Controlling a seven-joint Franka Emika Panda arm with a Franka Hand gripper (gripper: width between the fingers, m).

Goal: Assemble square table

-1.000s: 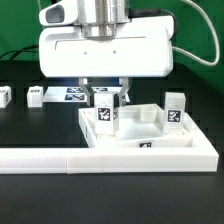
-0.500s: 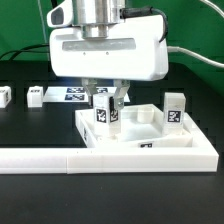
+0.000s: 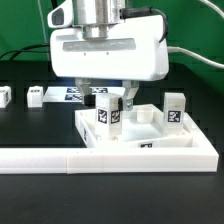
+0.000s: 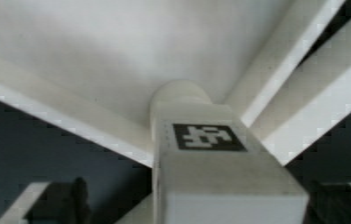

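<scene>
Black matte work surface [image 3: 30,125] runs under everything, with the long white barrier [image 3: 35,158] lying along its near edge. The claw [image 3: 108,101] hangs straight down over the white square tabletop [image 3: 195,143], which lies flat like a shallow tray with its rim up, just behind the barrier. Directly below the claw, between its two fingers, a white leg [image 3: 108,117] stands upright at one corner of the tabletop, its black-and-white tag facing the exterior camera. The jaws are spread wide: a gap shows on each side of the leg, so the claw has hold of nothing. The wrist view says the same, with the left dark finger [image 4: 56,200] well out from the leg, the right one close beside it, and the tagged face of the leg [image 4: 216,165] rising between them against the pale tray floor. Whether the leg is seated in a corner hole cannot be told. A second leg [image 3: 176,110] stands upright on the tabletop, to the exterior view's right of the claw and apart from it. To the exterior view's left of the claw, two small loose legs [image 3: 37,96] lie on the dark surface, and the marker board [image 3: 72,93] lies flat behind the claw's near finger.
</scene>
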